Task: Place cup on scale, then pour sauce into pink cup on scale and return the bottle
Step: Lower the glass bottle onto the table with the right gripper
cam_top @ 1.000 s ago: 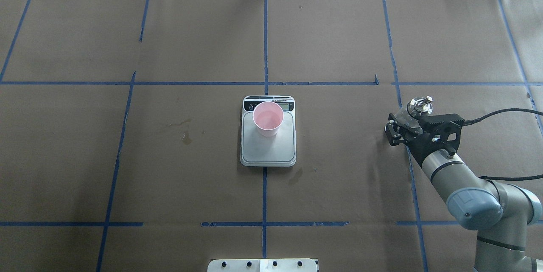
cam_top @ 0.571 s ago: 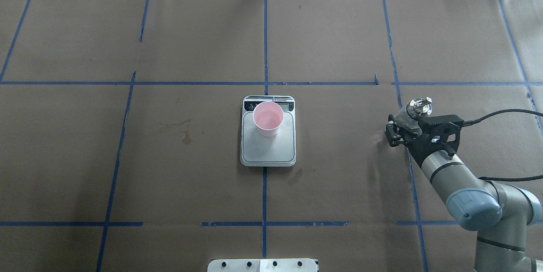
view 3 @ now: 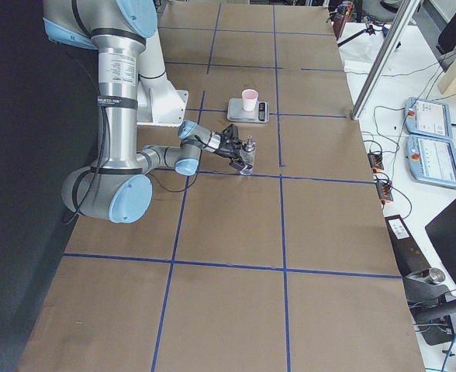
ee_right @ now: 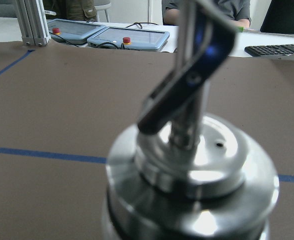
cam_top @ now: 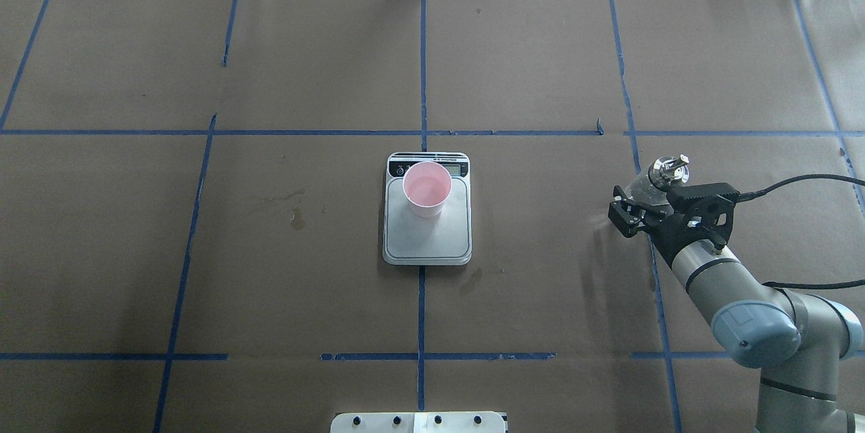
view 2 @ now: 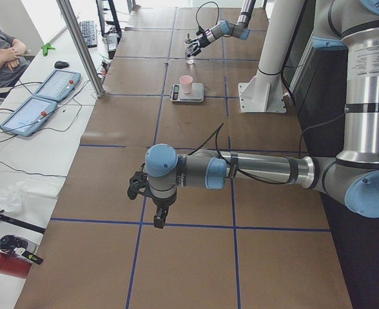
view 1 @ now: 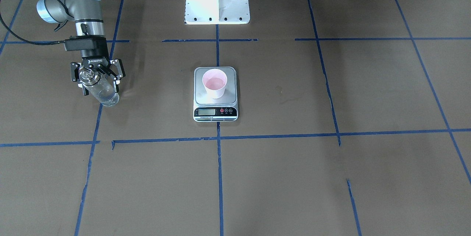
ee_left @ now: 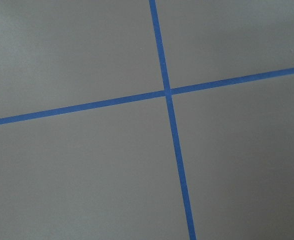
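The pink cup (cam_top: 427, 188) stands on the far part of the silver scale (cam_top: 427, 244), next to its display, with some liquid in it; both also show in the front view, the cup (view 1: 215, 83) on the scale (view 1: 215, 112). The clear bottle (cam_top: 665, 169) with a silver cap and spout stands upright on the table at the right (view 1: 103, 94). My right gripper (view 1: 97, 81) is open, its fingers spread on either side of the bottle's upper part. The right wrist view is filled by the bottle's cap (ee_right: 192, 175). My left gripper (view 2: 147, 199) hangs over bare table far from the scale; it is open.
Brown paper with blue tape lines (cam_top: 422, 61) covers the table. Small wet stains (cam_top: 296, 219) lie left of the scale. The robot's white base (view 1: 217, 0) stands on the near side of the scale. Operators' tablets (view 3: 428, 139) sit past the far table edge.
The right gripper's fingers have spread apart from the bottle. The bottle, cup and scale have not moved.
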Controlling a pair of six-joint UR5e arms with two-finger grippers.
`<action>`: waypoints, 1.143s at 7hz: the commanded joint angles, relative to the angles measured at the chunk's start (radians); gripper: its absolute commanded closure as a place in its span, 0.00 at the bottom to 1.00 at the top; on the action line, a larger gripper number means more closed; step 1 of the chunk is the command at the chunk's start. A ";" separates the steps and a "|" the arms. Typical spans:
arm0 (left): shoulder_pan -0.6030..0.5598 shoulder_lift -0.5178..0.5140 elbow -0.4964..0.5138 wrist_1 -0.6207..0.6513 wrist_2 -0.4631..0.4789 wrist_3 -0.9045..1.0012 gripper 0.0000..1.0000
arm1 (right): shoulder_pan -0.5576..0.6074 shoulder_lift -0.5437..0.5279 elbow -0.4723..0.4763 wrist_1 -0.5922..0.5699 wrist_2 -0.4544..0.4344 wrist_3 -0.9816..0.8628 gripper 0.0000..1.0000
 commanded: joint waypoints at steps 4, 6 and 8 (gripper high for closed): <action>0.000 -0.002 0.001 0.000 0.000 0.000 0.00 | -0.075 -0.015 0.008 0.012 -0.032 0.001 0.00; 0.000 -0.002 0.001 0.000 0.000 0.000 0.00 | -0.109 -0.047 0.012 0.017 -0.057 0.003 0.00; 0.000 -0.002 0.000 0.000 0.000 0.000 0.00 | -0.118 -0.104 0.048 0.029 -0.051 0.015 0.00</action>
